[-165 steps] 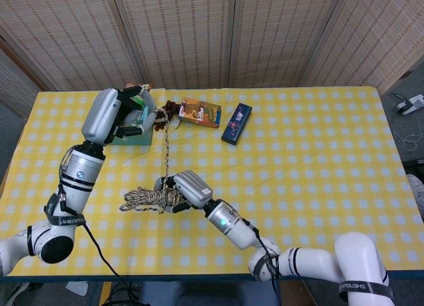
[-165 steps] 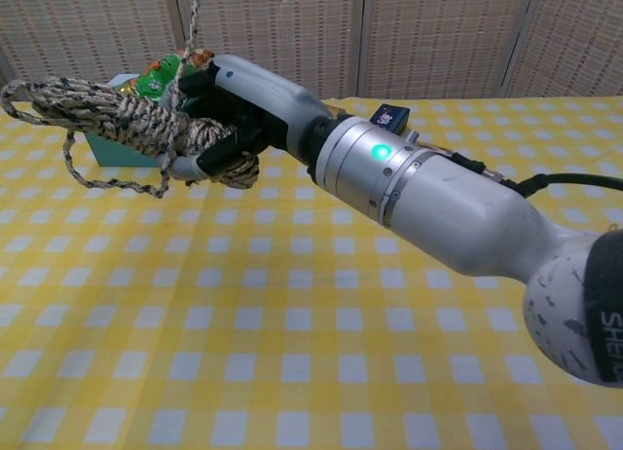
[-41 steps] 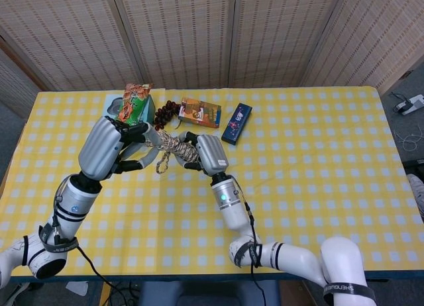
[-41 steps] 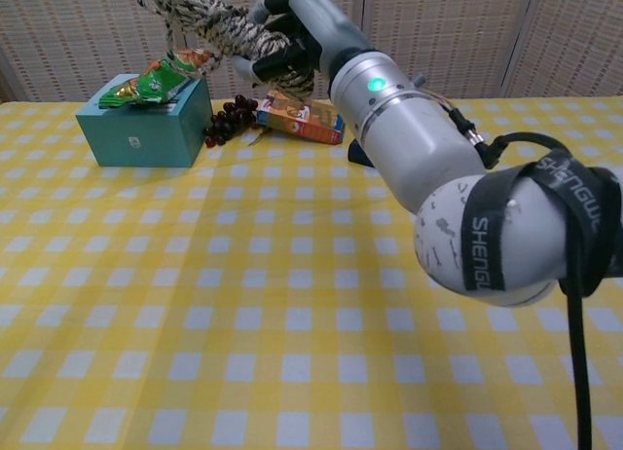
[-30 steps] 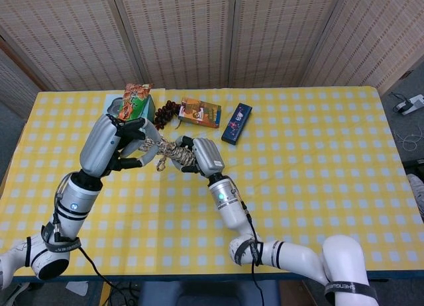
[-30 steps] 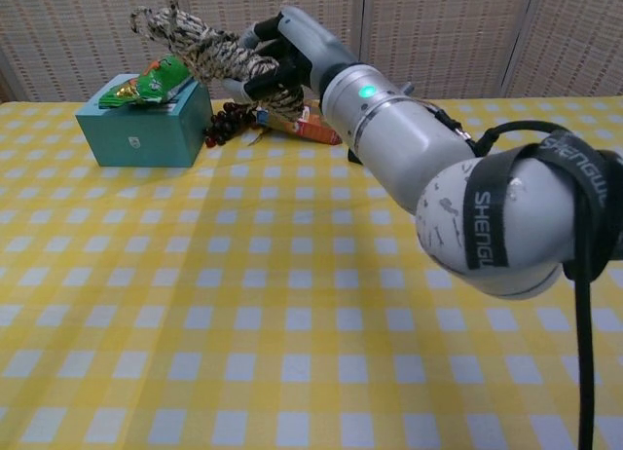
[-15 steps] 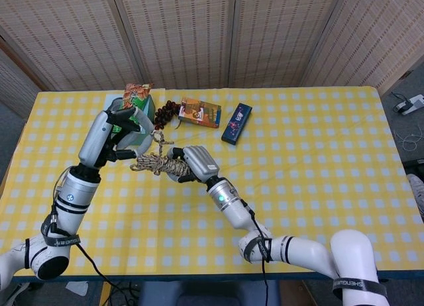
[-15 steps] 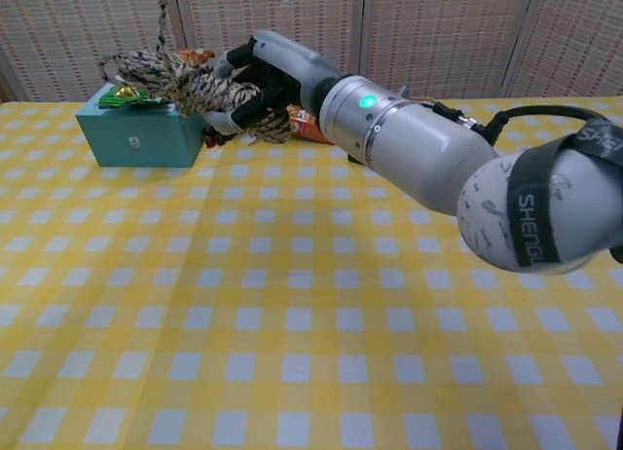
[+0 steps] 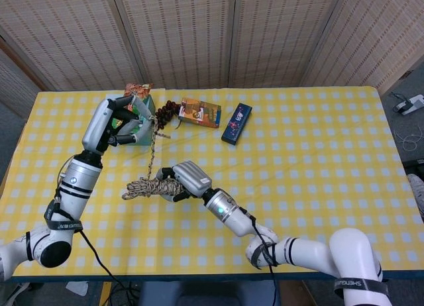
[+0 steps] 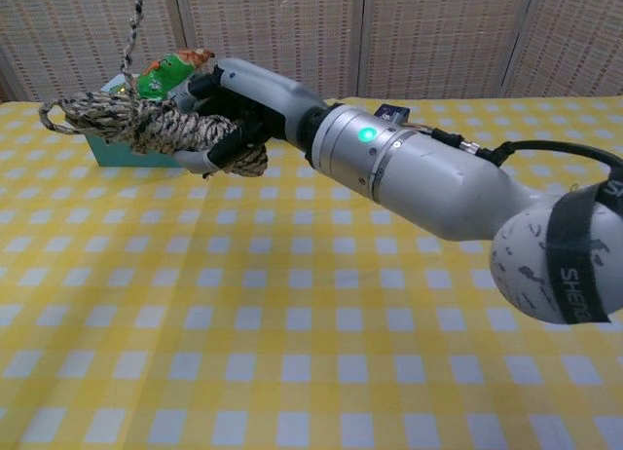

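A coiled bundle of speckled rope hangs above the yellow checked table, left of centre. My right hand grips the bundle's right end, fingers wrapped round it. One strand runs straight up from the bundle to my left hand. That hand pinches the strand's end near the teal box and shows only in the head view.
A teal box with a green snack bag on top stands at the back left. Beside it lie a dark bunch of grapes, an orange carton and a dark blue box.
My right hand has carried the bundle down and toward the front. My left hand has stayed up by the teal box, and the strand between the hands has drawn out longer.
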Controlling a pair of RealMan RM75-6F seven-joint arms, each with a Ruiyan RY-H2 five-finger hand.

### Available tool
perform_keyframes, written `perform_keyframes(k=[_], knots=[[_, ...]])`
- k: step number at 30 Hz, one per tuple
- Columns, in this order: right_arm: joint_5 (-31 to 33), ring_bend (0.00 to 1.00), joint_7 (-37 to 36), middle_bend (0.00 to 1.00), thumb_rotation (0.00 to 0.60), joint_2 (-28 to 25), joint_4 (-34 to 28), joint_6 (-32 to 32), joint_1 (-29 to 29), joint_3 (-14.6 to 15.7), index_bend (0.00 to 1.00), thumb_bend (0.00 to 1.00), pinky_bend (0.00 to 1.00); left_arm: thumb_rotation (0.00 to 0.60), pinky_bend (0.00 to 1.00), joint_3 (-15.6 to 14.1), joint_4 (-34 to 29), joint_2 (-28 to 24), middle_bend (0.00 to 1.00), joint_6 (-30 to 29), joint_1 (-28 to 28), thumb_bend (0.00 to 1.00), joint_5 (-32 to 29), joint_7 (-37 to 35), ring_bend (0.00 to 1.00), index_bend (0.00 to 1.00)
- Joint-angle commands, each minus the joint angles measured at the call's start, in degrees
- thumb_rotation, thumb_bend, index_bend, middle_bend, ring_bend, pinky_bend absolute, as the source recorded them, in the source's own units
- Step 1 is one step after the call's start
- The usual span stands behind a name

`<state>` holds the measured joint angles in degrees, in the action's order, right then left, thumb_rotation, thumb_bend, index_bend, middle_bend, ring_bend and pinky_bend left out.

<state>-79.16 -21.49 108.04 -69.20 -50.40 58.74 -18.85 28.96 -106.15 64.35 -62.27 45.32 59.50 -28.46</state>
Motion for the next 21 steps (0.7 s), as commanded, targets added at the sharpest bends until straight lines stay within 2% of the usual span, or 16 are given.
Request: perform_keyframes(k=[1, 13, 21], knots=[[-1.3, 0.62, -1.5, 0.74, 0.600, -0.4, -0.7, -0.4, 0.0, 1.0, 0.90, 0.33, 0.65, 0.600, 1.00, 0.3, 2.0, 0.7, 1.00, 1.6, 1.0, 0.42, -2.8, 2.0, 0.93, 0.69], [-5.6, 0.62, -8.4, 0.74, 0.600, -0.6, -2.6, -3.6, -0.8, 3.7, 0.90, 0.32, 0.65, 0.600, 1.00, -0.1, 7.4, 2.2, 1.00, 6.0, 2.6, 0.42, -12.0, 7.2, 0.93, 0.67], [-8.4, 0.62, -12.6, 0.74, 0.600, -1.0, -4.1, -8.0, -1.9, 4.5, 0.90, 0.31, 0.65, 0.600, 1.00, -1.9, 11.0, 3.2, 1.00, 7.2, 3.2, 0.42, -16.5, 12.9, 0.93, 0.67]])
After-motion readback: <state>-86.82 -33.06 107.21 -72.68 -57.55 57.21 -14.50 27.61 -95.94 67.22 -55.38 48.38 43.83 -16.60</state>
